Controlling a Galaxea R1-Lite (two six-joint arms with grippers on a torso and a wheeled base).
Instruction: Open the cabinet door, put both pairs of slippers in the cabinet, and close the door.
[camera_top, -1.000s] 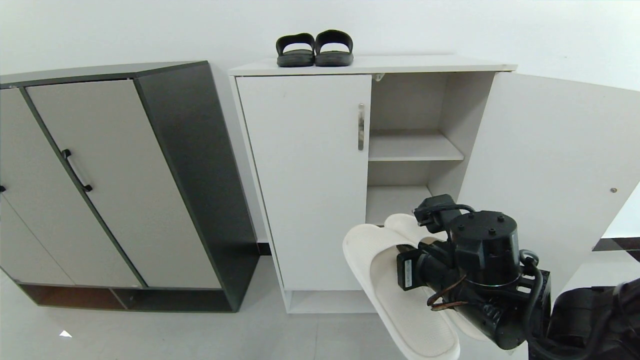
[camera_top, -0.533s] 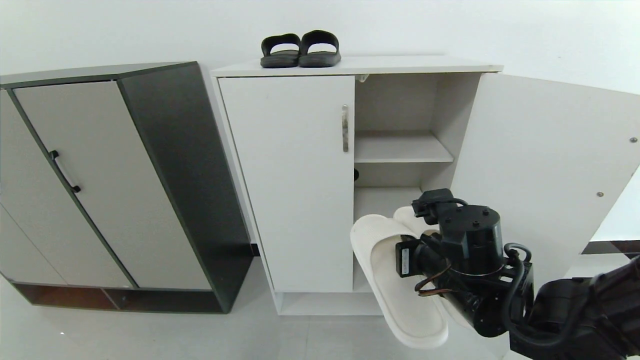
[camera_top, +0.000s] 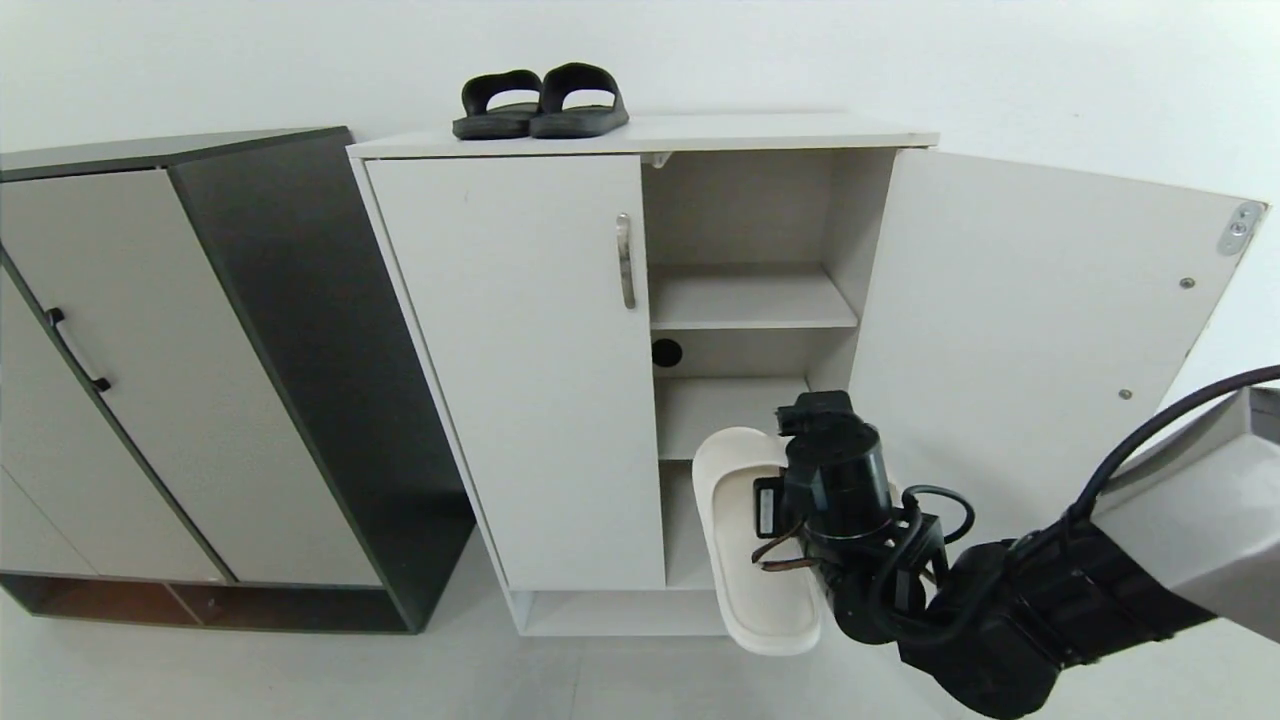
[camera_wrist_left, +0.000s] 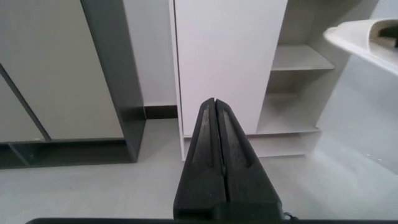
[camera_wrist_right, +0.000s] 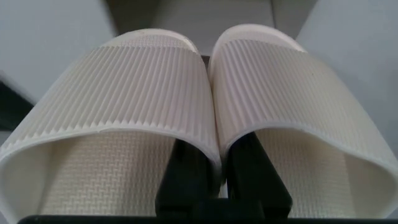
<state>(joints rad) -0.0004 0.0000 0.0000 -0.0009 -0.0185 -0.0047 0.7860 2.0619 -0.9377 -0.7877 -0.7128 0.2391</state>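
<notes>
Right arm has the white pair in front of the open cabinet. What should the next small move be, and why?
Probably ease the right gripper forward toward the middle shelf: the white slippers are clamped in its jaws, just outside the opening, and the door stands wide open.

Bright, even light, soft shadow inside the cabinet (camera_top: 520, 380), wide-angle bowing at the head view's edges.

Atop the white wooden cabinet (camera_top: 780, 130), above its left door (camera_top: 520, 370), sit black rubber slippers (camera_top: 540, 100). A dark grey cabinet (camera_top: 300, 350) stands left of it. Before its open right compartment (camera_top: 745, 300) hang white ribbed slippers (camera_top: 745, 545).
</notes>
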